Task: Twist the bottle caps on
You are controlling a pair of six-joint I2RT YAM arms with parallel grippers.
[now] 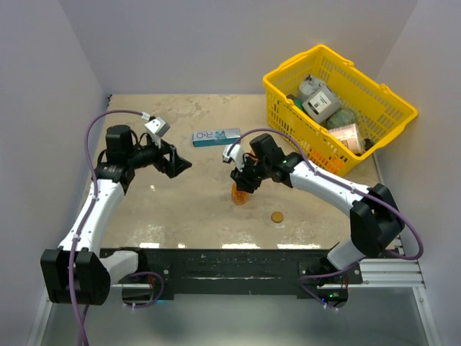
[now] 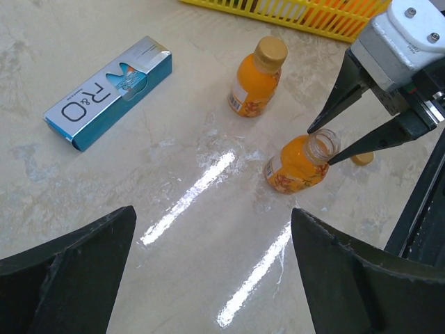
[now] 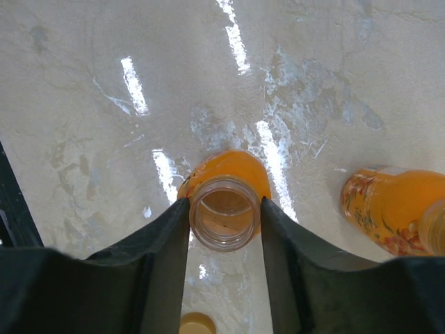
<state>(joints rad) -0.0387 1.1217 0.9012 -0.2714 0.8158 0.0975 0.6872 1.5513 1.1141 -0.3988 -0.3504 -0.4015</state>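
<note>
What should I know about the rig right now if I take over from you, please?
Left gripper: open, empty, above the table.
Right gripper: shut on the neck of the open bottle, which is standing.
Done: the other bottle has its cap on.
Left: the loose cap lies on the table near the open bottle; it has to be picked up and screwed on.

Blue-and-white box [image 1: 216,137] near filled yellow basket [image 1: 288,119]
</note>
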